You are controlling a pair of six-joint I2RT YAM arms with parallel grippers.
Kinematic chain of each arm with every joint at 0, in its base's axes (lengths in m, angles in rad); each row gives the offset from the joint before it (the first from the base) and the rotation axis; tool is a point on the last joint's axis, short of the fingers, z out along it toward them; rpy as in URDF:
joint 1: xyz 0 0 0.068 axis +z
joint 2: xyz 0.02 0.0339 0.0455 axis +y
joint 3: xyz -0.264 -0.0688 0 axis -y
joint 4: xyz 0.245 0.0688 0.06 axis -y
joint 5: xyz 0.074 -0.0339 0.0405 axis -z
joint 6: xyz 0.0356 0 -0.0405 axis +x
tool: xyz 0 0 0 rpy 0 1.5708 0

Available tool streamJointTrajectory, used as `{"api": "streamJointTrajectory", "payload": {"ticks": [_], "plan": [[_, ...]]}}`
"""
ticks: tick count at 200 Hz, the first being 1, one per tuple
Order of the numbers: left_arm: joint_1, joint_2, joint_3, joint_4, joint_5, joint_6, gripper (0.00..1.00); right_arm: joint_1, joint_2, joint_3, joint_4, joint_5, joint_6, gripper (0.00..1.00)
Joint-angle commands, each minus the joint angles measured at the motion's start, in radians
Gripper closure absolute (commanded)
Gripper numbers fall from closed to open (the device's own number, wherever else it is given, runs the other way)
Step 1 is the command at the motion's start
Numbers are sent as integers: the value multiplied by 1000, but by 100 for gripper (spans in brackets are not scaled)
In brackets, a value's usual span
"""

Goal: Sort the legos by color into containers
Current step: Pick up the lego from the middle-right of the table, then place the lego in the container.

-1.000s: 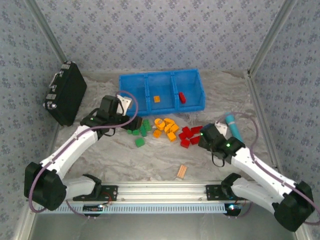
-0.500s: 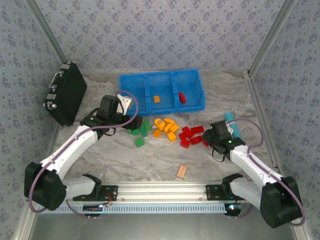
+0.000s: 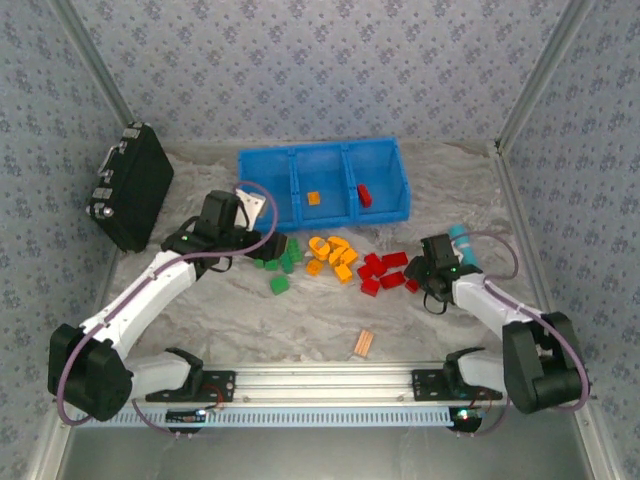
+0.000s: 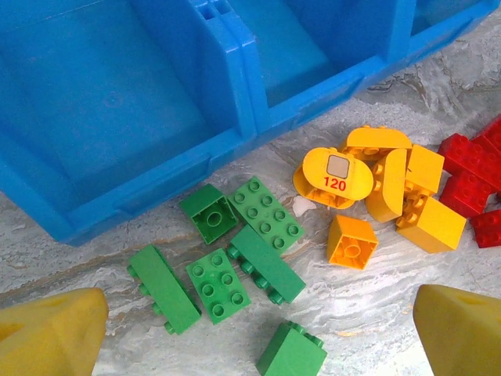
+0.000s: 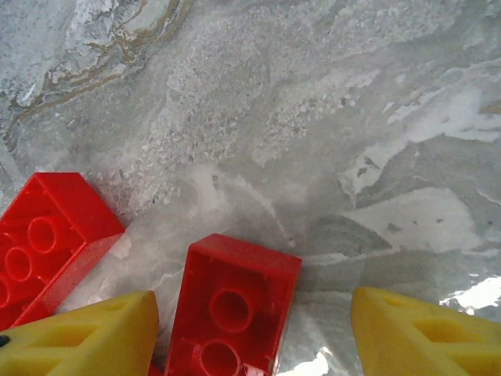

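Our right tool (image 5: pixel 252 309) stands released astride a small red plastic lego brick (image 5: pixel 243 274) on the marbled counter (image 5: pixel 313 117), seemingly lining up a grasp. One finger may touch it. Our left tool (image 4: pixel 258 301), spread wide and empty, hovers over green plastic bricks (image 4: pixel 235 251) beside the bright blue plastic divided bin (image 4: pixel 235 86).

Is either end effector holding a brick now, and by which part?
Nothing is held. Left end effector open above green bricks; right end effector open around a red brick.
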Motion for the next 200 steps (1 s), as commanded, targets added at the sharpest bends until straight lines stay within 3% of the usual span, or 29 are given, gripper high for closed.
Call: {"api": "streamJointTrajectory", "payload": {"ticks": [1,45,76,105,148,200], "plan": [[-7,15,40,-6,15,4,0,-9,53,32,36,-14,-31,35],[-7,45,59,-16,14,8,0,-14,137,63,44,-24,-48,61],[-7,52,56,-18,8,11,0,-16,139,80,12,-22,-74,73],[-7,61,66,-25,-5,21,0,-15,132,174,-49,-12,-158,75],[-7,63,67,-31,-20,32,0,-11,186,457,-88,-40,-319,75],[-7,39,41,-43,-19,47,0,1,456,826,-62,-88,-456,75]]}}
